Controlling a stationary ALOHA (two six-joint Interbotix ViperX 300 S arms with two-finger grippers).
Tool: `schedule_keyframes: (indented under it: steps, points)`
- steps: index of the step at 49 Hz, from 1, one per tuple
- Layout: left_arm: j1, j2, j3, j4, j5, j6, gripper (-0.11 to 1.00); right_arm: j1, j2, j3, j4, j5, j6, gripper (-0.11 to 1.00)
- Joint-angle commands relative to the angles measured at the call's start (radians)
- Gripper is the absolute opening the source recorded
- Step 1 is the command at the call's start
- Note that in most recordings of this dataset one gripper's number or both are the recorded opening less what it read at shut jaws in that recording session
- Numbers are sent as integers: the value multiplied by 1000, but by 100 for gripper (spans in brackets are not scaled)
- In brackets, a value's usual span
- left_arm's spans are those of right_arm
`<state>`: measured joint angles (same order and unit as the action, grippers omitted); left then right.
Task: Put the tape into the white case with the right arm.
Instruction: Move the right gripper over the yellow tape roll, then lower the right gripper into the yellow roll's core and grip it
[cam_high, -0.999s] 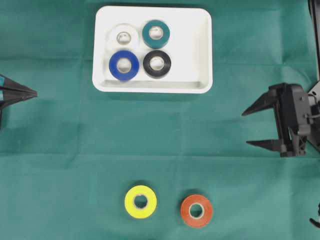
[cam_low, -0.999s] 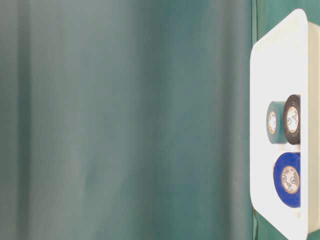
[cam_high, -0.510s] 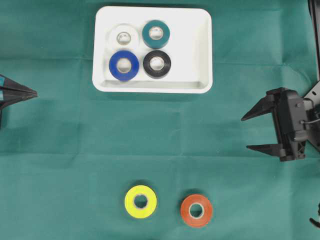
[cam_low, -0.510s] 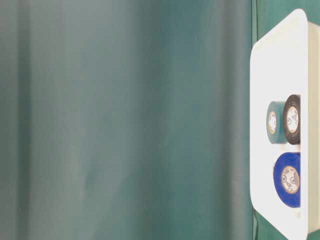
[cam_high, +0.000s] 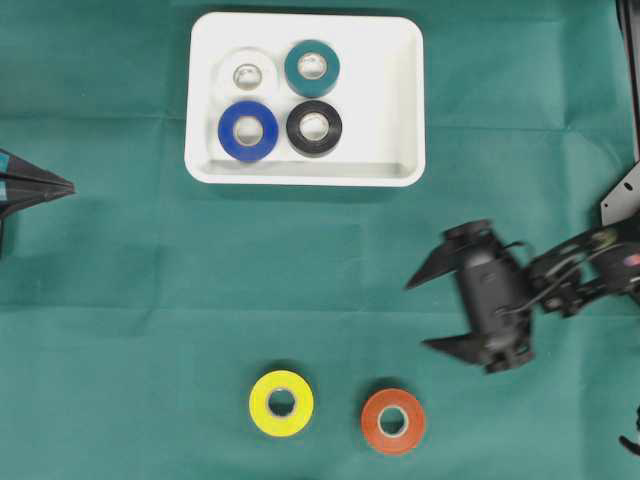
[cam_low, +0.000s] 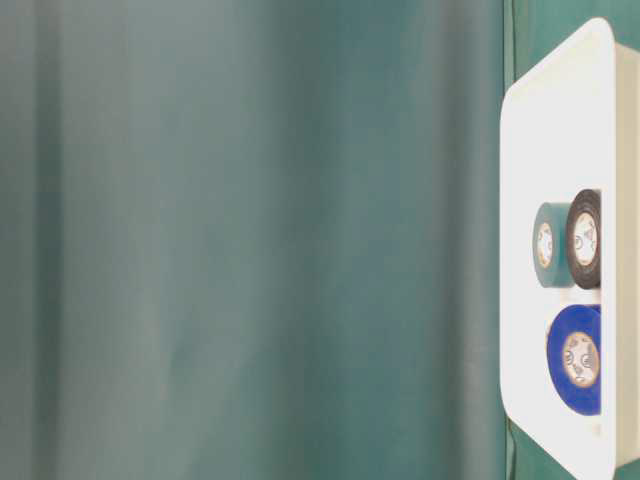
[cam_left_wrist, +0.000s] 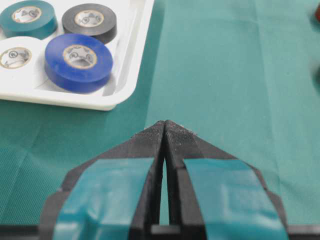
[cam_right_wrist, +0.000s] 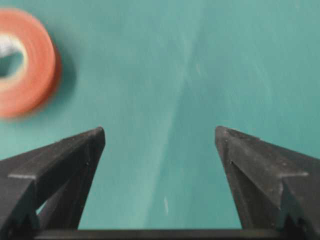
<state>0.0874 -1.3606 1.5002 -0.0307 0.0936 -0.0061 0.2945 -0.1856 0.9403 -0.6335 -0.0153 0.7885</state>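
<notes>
The white case (cam_high: 400, 90) lies at the top middle and holds white, teal, blue and black tape rolls. On the cloth near the front edge lie a yellow tape roll (cam_high: 281, 403) and an orange tape roll (cam_high: 393, 421). My right gripper (cam_high: 419, 314) is open and empty, above and to the right of the orange roll, which blurs at the upper left of the right wrist view (cam_right_wrist: 22, 65). At the far left edge my left gripper (cam_high: 70, 187) is shut, its fingertips (cam_left_wrist: 165, 125) pressed together over bare cloth with nothing between them.
Green cloth (cam_high: 130, 300) covers the table. The case's right third (cam_high: 385, 110) holds no roll. In the table-level view the case (cam_low: 530, 150) shows at the right edge with teal, black and blue rolls inside; the rest is blurred green.
My right gripper has swung left and down from the right edge toward the orange roll, its jaws narrowing slightly. The left gripper and all rolls stay put.
</notes>
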Motion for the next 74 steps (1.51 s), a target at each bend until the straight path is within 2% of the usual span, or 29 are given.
schedule_keyframes:
  steps: [1, 19, 38, 54, 67, 74]
  points:
    - [3, 8, -11, 2, -9, 0, 0, 6, 61, -87, -2, -26, 0, 63]
    - [3, 8, -9, 2, -8, 0, 0, 9, 307, -351, -2, -26, 0, 63]
    - [3, 2, -9, 2, -5, 0, 0, 21, 463, -554, -3, -21, 0, 64]
    - [3, 2, -9, 2, -5, 0, 0, 26, 531, -637, -3, 8, 2, 64]
    - [2, 2, -9, 2, -5, 0, 0, 46, 546, -678, 2, 181, 5, 64]
    - [3, 2, -9, 0, -5, 0, 0, 69, 565, -707, 5, 236, 5, 64]
